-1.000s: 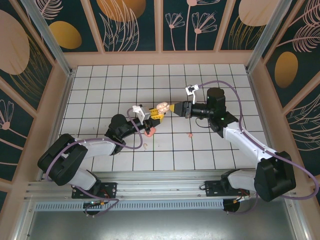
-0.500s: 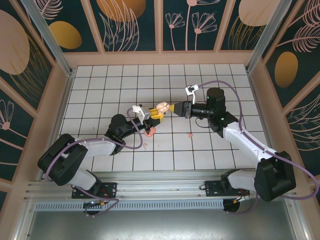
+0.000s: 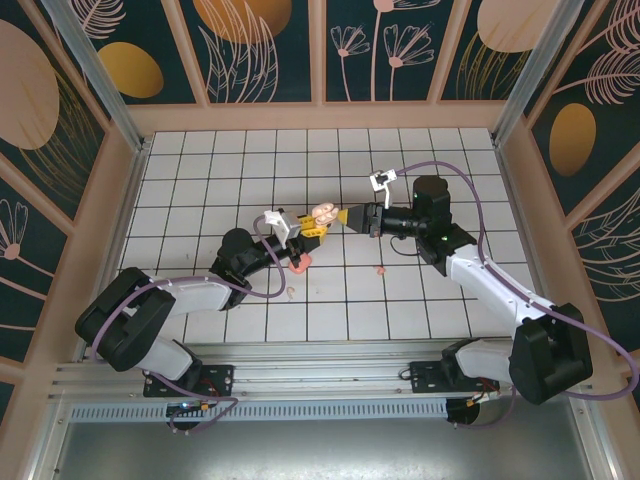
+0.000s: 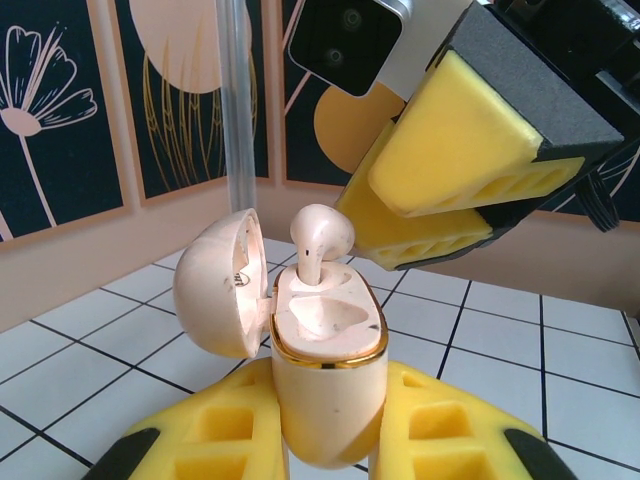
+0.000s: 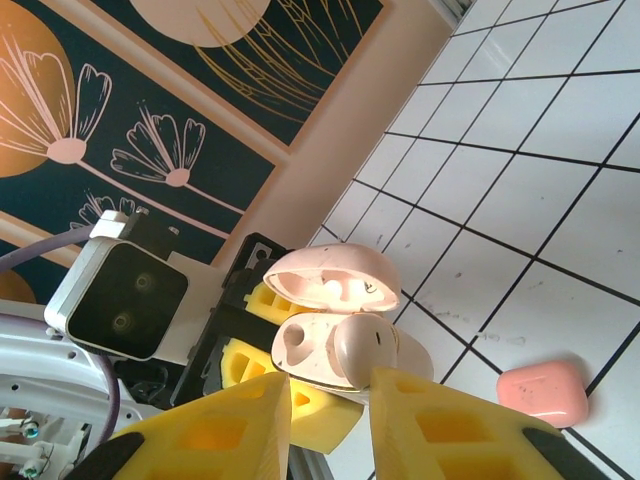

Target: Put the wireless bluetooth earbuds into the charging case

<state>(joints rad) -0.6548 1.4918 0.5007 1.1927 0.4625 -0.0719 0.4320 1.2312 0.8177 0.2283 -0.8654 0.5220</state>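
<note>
My left gripper (image 4: 325, 420) is shut on a beige charging case (image 4: 328, 345) and holds it upright above the tiles, its lid (image 4: 222, 280) swung open to the left. One pale beige earbud (image 4: 318, 238) stands stem-down in the case's far slot; the near slot is empty. My right gripper (image 5: 330, 400) hovers just in front of that earbud (image 5: 365, 350) with its yellow fingers (image 5: 440, 425) apart and nothing between them. From above, the case (image 3: 323, 213) sits between the two grippers. A salmon-pink earbud (image 3: 381, 269) and a beige earbud (image 3: 291, 291) lie on the tiles.
A salmon-pink charging case (image 3: 300, 262) lies shut on the white tiled floor (image 3: 420, 300) beneath the left gripper, and shows again as the pink case (image 5: 542, 392) in the right wrist view. Wooden walls with dark floral panels ring the floor.
</note>
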